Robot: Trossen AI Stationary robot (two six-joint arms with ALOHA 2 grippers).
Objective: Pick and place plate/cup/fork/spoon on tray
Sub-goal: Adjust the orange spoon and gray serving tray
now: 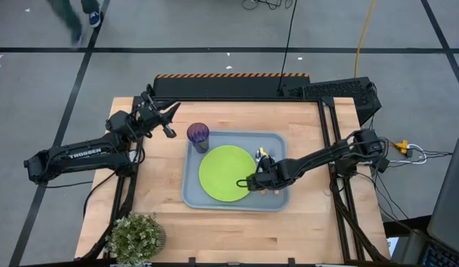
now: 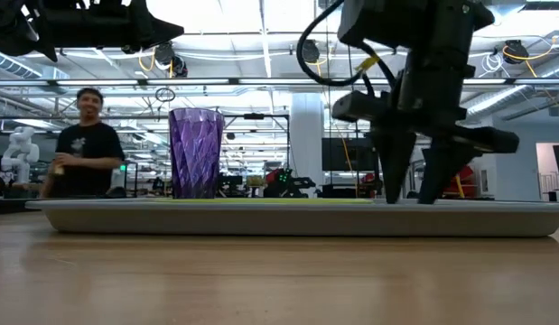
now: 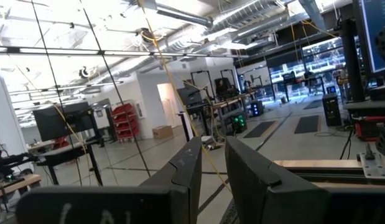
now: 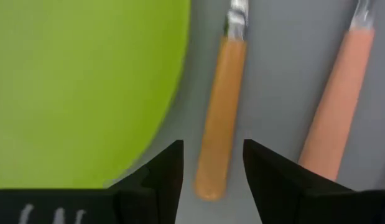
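Right gripper (image 4: 212,171) fingers parted around one orange handle (image 4: 220,118), not clamped; second handle (image 4: 335,106) beside. Tray (image 1: 196,194) holds one plate (image 1: 225,173), one cup (image 1: 198,135). Left gripper (image 1: 170,119) raised, narrowly parted, empty.

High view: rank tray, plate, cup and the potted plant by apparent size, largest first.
1. tray, clearly the largest.
2. plate, lying inside the tray.
3. potted plant, near the table's front left corner, not much smaller than the plate.
4. cup, in the tray's far left corner.
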